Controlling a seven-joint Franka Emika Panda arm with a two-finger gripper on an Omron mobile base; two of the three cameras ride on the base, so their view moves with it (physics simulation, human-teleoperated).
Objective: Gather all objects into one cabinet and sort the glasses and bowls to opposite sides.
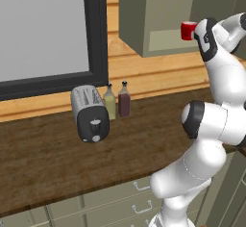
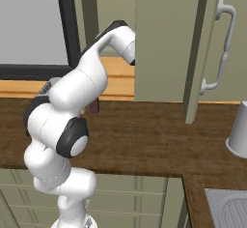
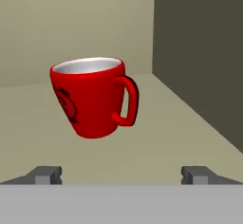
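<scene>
The red mug stands on the cabinet shelf before the wide-open, empty gripper; sorting remains.

My fingertips are standing wide apart just short of the red mug, which is standing upright on the pale shelf. Bare shelf is lying open around it on every side. The dark cabinet wall is closing off the right, and the back panel is blocking the far side.
</scene>
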